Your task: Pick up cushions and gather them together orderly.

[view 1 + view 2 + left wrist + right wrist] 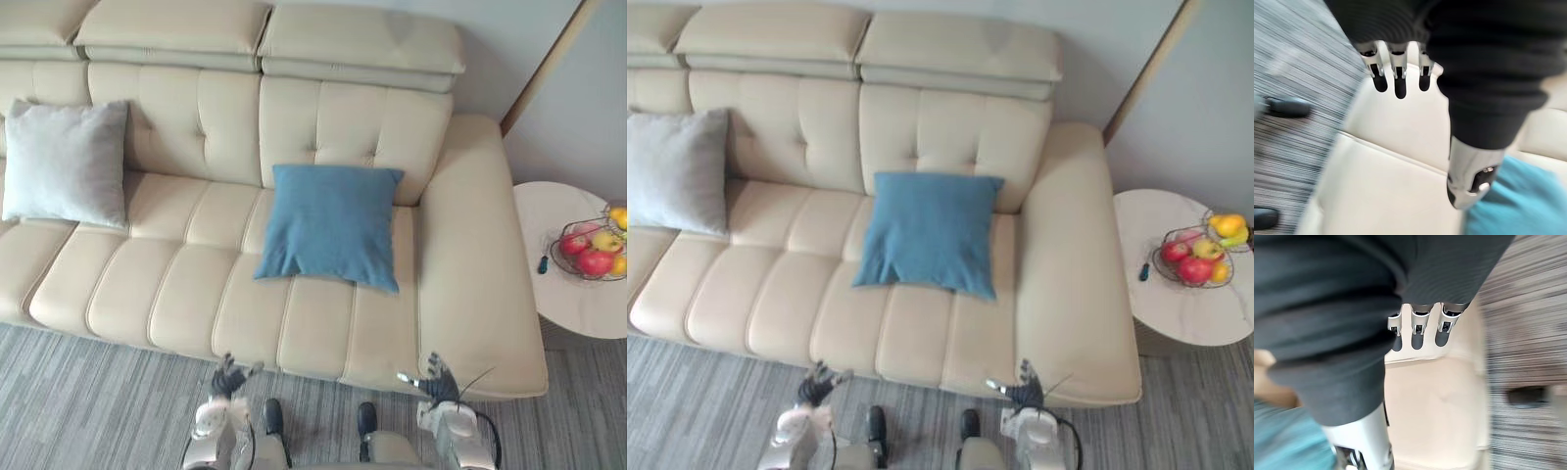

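Observation:
A blue cushion (331,226) leans against the backrest of the cream sofa (176,294), right of its middle. A pale grey cushion (65,163) stands at the sofa's far left. My left hand (228,378) hovers low by the sofa's front edge with relaxed, straight fingers (1399,73) and holds nothing. My right hand (439,381) is near the front right corner of the sofa, fingers (1419,325) straight and empty. Both hands are well short of the blue cushion (1518,205).
A round pale side table (573,284) stands right of the sofa's armrest, with a wire basket of fruit (591,248) and a small dark object (543,264) on it. Grey striped carpet (88,401) lies in front of the sofa.

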You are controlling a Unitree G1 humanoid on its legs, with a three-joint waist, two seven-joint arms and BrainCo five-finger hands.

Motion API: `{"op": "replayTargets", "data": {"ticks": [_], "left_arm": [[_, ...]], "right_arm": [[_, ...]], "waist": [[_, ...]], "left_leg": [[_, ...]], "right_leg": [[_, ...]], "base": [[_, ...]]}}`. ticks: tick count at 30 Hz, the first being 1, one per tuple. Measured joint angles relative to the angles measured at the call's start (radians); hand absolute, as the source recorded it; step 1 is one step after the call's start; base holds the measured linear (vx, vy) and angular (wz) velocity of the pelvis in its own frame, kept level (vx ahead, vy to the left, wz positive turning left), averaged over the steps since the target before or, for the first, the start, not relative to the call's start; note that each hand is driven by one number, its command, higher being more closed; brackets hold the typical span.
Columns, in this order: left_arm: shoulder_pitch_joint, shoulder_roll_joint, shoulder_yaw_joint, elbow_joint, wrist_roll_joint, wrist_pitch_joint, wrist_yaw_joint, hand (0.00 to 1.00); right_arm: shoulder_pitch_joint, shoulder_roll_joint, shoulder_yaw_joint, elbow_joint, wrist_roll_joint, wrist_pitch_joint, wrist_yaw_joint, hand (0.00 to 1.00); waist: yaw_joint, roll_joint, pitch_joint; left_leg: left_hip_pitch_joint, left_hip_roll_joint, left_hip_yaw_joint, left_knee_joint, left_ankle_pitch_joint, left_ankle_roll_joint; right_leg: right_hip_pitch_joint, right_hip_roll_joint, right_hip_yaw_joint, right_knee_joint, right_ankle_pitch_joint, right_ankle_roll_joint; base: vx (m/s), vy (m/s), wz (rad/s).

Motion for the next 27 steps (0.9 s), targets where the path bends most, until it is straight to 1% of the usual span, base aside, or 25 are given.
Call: {"op": "replayTargets", "data": {"ticks": [3, 7, 8, 16, 21, 24, 26, 27], "left_arm": [[0.023, -0.009, 0.033, 0.064, 0.033, 0.002, 0.001, 0.0], [0.028, -0.011, 0.036, 0.087, 0.059, 0.003, 0.0, 0.0], [0.032, 0.0, 0.038, 0.147, 0.097, 0.004, 0.0, 0.0], [0.032, 0.0, 0.038, 0.147, 0.097, 0.004, 0.0, 0.0], [0.031, 0.0, 0.037, 0.147, 0.097, 0.004, 0.001, 0.0], [0.021, 0.0, 0.034, 0.146, 0.098, 0.004, 0.006, 0.0], [0.009, 0.0, 0.034, 0.145, 0.106, 0.003, 0.012, 0.0], [0.005, 0.0, 0.034, 0.143, 0.109, 0.003, 0.013, 0.0]], "right_arm": [[0.004, 0.002, -0.036, 0.076, 0.0, 0.003, 0.0, 0.0], [0.019, 0.008, -0.064, 0.115, 0.0, 0.005, 0.0, 0.0], [-0.022, -0.003, -0.133, 0.256, 0.0, 0.017, 0.0, 0.0], [-0.022, -0.003, -0.133, 0.256, 0.0, 0.019, 0.0, 0.0], [-0.023, -0.003, -0.132, 0.257, -0.034, 0.037, -0.001, 0.0], [-0.035, -0.003, -0.127, 0.257, -0.065, 0.048, -0.005, 0.0], [-0.062, -0.004, -0.108, 0.255, -0.08, 0.053, -0.011, 0.0], [-0.073, -0.003, -0.096, 0.253, -0.088, 0.053, -0.015, 0.0]], "waist": [[0.001, -0.002, -0.029], [0.001, -0.002, -0.04], [-0.019, -0.006, -0.064], [-0.018, -0.006, -0.063], [-0.018, -0.008, -0.058], [-0.015, -0.011, -0.045], [-0.008, -0.012, -0.024], [-0.004, -0.013, -0.017]], "left_leg": [[0.032, -0.002, 0.027, -0.01, -0.008, -0.002], [0.065, -0.003, 0.028, -0.01, -0.013, -0.004], [0.111, -0.035, -0.001, -0.011, -0.051, 0.006], [0.11, -0.035, -0.002, -0.011, -0.051, 0.006], [0.113, -0.034, 0.004, -0.011, -0.051, 0.005], [0.116, -0.031, 0.037, -0.002, -0.069, -0.005], [0.114, -0.023, 0.09, 0.037, -0.095, -0.005], [0.115, -0.017, 0.129, 0.057, -0.107, 0.0]], "right_leg": [[0.02, 0.002, 0.031, -0.023, 0.013, 0.002], [0.052, 0.002, 0.033, -0.026, 0.013, 0.002], [0.121, -0.03, 0.008, -0.056, -0.005, 0.013], [0.121, -0.03, 0.005, -0.057, -0.005, 0.013], [0.121, -0.03, 0.006, -0.056, -0.004, 0.014], [0.104, -0.025, 0.032, -0.047, 0.005, 0.018], [0.082, -0.018, 0.041, -0.034, 0.028, 0.019], [0.066, -0.013, 0.039, -0.032, 0.044, 0.012]], "base": [[0.05, 0.015, -0.31], [0.0, 0.003, -0.03], [0.0, 0.0, 0.0], [0.0, 0.0, 0.0], [0.0, 0.0, -0.02], [-0.02, 0.002, -0.32], [-0.06, -0.001, -0.81], [-0.08, -0.005, -1.01]]}}
